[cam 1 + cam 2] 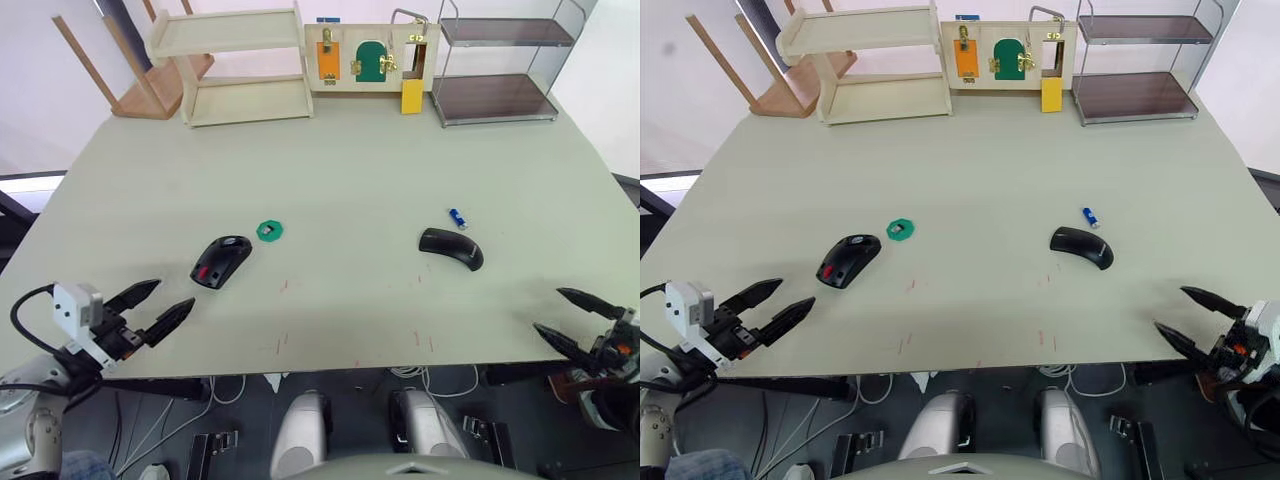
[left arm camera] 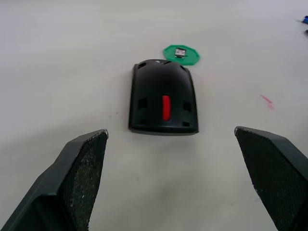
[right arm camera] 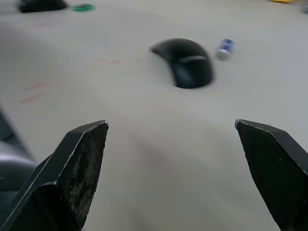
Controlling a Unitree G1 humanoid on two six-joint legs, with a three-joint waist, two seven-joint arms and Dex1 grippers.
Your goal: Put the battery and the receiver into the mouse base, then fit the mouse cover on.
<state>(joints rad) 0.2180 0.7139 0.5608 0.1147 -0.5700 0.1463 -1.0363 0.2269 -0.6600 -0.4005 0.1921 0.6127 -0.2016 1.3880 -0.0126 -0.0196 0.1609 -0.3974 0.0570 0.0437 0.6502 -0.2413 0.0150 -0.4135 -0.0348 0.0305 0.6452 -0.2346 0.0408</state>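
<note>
Both grippers, left [image 1: 155, 305] and right [image 1: 565, 315], hang released at the desk's [image 1: 350, 160] near edge. Right should pinch the battery [image 1: 458, 218] across its sides, clear of the cover [image 1: 451, 247].

Table [image 1: 350, 170]: matt pale grey-green top, smooth w/ a few red scuff marks nr the front edge. Mouse cover [image 1: 451, 247]: glossy black plastic, smooth. Mouse base [image 2: 162, 102]: duller black plastic w/ a red plastic insert. Green ring [image 2: 181, 54]: matt plastic. Battery [image 3: 224, 49]: shiny blue wrap. Left gripper [image 2: 183, 180] pads [image 2: 89, 163]: black, rough, speckled texture. Back-edge shelf [image 1: 235, 65]: pale bare wood; rack [image 1: 500, 60]: metal wire frame, dark shelves.
</note>
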